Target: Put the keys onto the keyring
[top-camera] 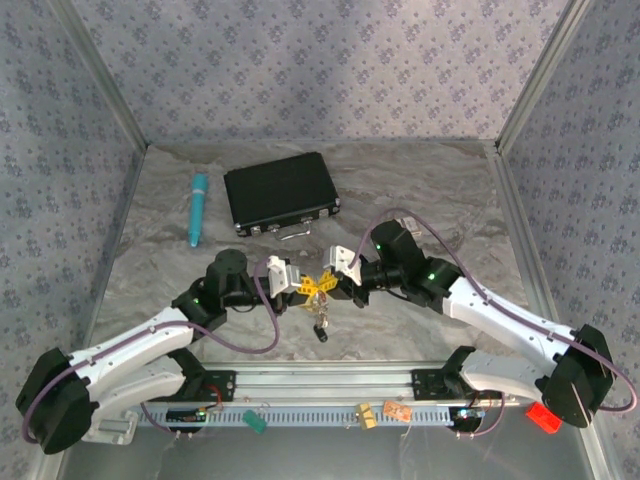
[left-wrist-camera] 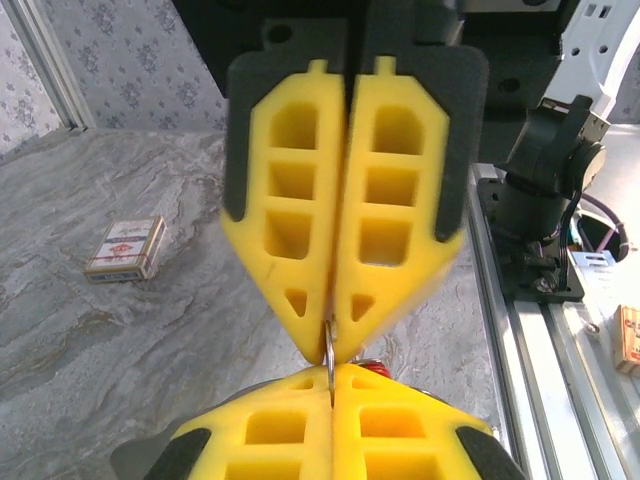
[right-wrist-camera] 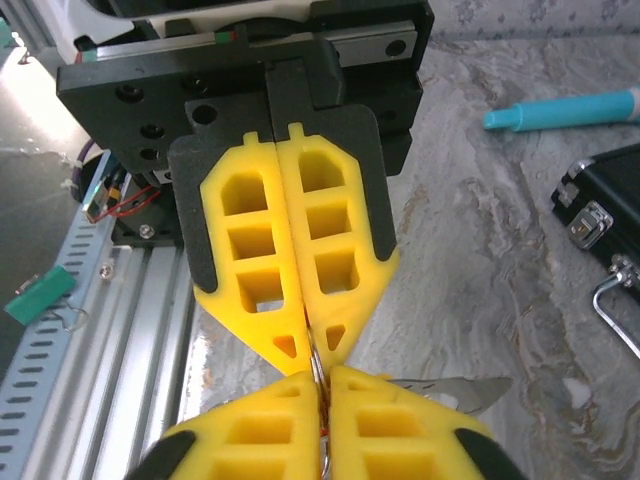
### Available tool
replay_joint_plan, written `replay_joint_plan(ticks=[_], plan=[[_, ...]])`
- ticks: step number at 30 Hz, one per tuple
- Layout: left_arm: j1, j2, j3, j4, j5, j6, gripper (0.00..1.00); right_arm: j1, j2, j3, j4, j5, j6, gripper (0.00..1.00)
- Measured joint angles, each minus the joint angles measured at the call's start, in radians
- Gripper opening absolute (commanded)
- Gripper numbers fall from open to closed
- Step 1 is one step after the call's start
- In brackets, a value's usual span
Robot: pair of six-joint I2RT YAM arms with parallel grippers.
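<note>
Keyring: only its thin metal ring can be made out, an edge-on sliver pinched where two pairs of yellow fingertips meet tip to tip, mid-worktop and towards the front. The left hand is closed tight on the ring from one side. The right hand is still closing on it from the other, with a slight gap between its fingers. The keys hang in a small bunch straight below that meeting point. From above they are too small to sort, and I cannot tell whether the lowest dark head touches the worktop. A silver blade juts sideways from behind the right hand's fingers, its head hidden by them. The fingers cover most of the ring itself. Room: the front rail runs close below the bunch. A black case lies near behind the hands, with a teal pen just beside it on the left. A small card box sits well apart. Bare worktop lies open at the far right, up to the patterned side walls. Both forearms angle in from the near corners.
</note>
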Motion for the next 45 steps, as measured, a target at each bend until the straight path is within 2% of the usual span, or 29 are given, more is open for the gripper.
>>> replay_joint_plan(ticks=[1,2,3,4,5,6,10,15,20,24,26,29,31,32,34,36,40,45], plan=[[0.000,0.001,0.000,0.000,-0.001,0.000,0.01,0.000,0.001,0.000,-0.001,0.001,0.000,0.00],[0.000,0.002,0.000,-0.002,-0.005,0.000,0.07,0.000,0.001,0.000,-0.003,0.002,0.000,0.00],[-0.002,0.004,0.000,-0.003,-0.011,-0.001,0.16,0.000,0.001,0.001,-0.009,0.005,-0.005,0.00],[-0.005,0.006,0.001,-0.006,-0.021,0.000,0.31,0.000,0.001,0.003,-0.018,0.011,-0.012,0.00],[-0.008,0.006,0.002,-0.012,-0.034,0.000,0.38,0.002,0.002,0.009,-0.036,0.019,-0.019,0.00],[-0.010,0.006,0.008,-0.026,-0.049,0.002,0.40,0.005,0.003,0.018,-0.064,0.033,-0.033,0.00],[-0.013,0.019,0.060,-0.103,-0.116,0.019,0.34,0.024,0.029,0.091,-0.194,0.116,-0.101,0.00],[-0.014,0.028,0.087,-0.140,-0.137,0.035,0.30,0.048,0.056,0.176,-0.304,0.201,-0.159,0.00],[-0.015,0.049,0.087,-0.162,-0.132,0.046,0.30,0.068,0.082,0.216,-0.352,0.230,-0.175,0.00],[-0.015,0.052,0.087,-0.169,-0.124,0.050,0.26,0.082,0.106,0.229,-0.357,0.233,-0.175,0.00],[-0.015,0.052,0.087,-0.173,-0.116,0.053,0.20,0.089,0.115,0.233,-0.357,0.237,-0.174,0.00],[-0.016,0.052,0.087,-0.178,-0.097,0.061,0.03,0.093,0.123,0.237,-0.355,0.240,-0.174,0.00],[-0.020,0.052,0.087,-0.182,-0.087,0.069,0.00,0.090,0.123,0.237,-0.354,0.237,-0.171,0.00],[-0.019,0.052,0.087,-0.183,-0.083,0.065,0.00,0.089,0.122,0.237,-0.353,0.235,-0.169,0.03],[-0.019,0.051,0.087,-0.180,-0.076,0.065,0.00,0.077,0.114,0.223,-0.334,0.216,-0.157,0.23],[-0.019,0.050,0.087,-0.169,-0.076,0.064,0.00,0.056,0.087,0.183,-0.283,0.179,-0.137,0.31],[-0.019,0.039,0.075,-0.117,-0.076,0.049,0.00,0.014,0.020,0.093,-0.194,0.113,-0.086,0.32],[-0.019,0.023,0.050,-0.062,-0.072,0.039,0.00,0.004,0.015,0.056,-0.131,0.076,-0.050,0.25]])
